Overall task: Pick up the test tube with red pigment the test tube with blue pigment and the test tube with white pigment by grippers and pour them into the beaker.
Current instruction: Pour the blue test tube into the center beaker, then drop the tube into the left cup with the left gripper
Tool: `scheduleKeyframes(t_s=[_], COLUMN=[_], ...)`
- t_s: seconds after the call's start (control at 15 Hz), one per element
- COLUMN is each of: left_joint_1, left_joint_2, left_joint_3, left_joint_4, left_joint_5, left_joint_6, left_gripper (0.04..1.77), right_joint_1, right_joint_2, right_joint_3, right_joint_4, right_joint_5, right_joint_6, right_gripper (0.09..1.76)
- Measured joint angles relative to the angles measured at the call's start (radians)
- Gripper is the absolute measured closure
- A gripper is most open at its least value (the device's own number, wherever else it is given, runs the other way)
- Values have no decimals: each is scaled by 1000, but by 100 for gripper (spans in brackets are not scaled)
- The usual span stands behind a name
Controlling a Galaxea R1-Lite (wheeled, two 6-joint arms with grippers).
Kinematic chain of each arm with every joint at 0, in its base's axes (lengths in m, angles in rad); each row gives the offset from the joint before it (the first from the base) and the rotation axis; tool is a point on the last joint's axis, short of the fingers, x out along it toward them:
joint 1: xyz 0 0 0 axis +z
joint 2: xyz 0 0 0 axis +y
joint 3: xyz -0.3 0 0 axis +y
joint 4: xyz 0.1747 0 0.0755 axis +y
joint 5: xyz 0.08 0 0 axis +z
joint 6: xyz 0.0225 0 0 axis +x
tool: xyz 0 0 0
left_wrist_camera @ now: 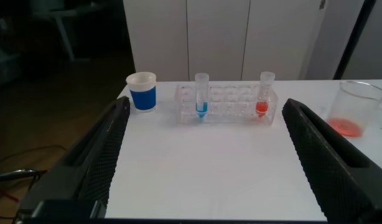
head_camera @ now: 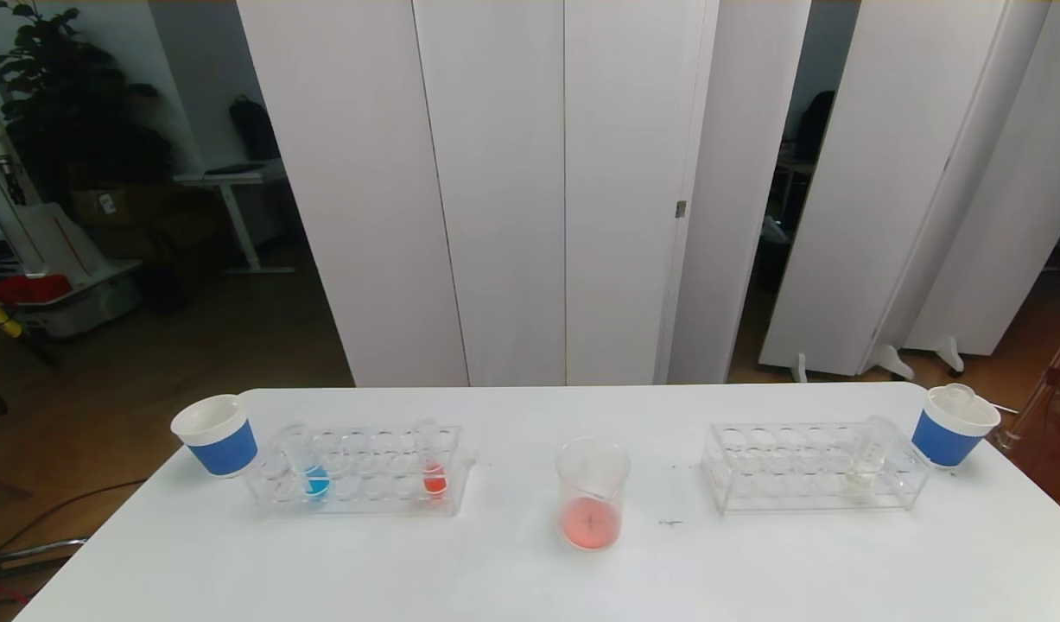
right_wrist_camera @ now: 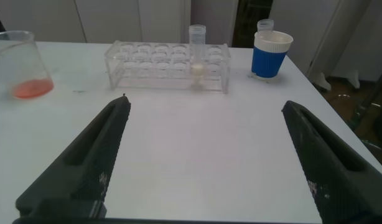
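Now both my pincers gape wide, empty. Next: left gripper point(left_wrist_camera: 203, 155) straddles slim clear tube with sky-blue liquid point(left_wrist_camera: 201, 94) above rack, lifts vertically, pours into clear pink-stained beaker point(head_camera: 591, 492).

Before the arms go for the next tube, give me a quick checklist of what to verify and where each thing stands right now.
1. Left gripper open and empty: ok, both fingers wide apart, short of the left rack.
2. Right gripper open and empty: ok, held back from the right rack.
3. Blue tube upright in the left rack: ok.
4. White tube upright in the right rack: ok, pale liquid at its bottom.
5. Beaker upright between the racks: ok, reddish liquid already in it.
6. Red tube emptied: not ok, red liquid remains in it, standing in the left rack.
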Motion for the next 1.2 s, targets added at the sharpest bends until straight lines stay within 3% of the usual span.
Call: scheduleKeyframes(t_s=[0.4,0.73,1.2], left_joint_1=[-9,-12,-12], left_joint_2=[215,499,887], left_joint_3=[-183,-240,-229], left_joint_4=[-47,-301,-580], left_joint_5=[11,24,22], left_joint_6=[-4,-9,-10], left_gripper=[6,6,6], right_joint_1=[0,0,0], right_joint_2=[0,0,0], right_joint_3=[0,0,0], right_joint_4=[0,0,0], right_joint_5=[0,0,0], right_joint_6=[0,0,0], right_gripper=[10,10,10])
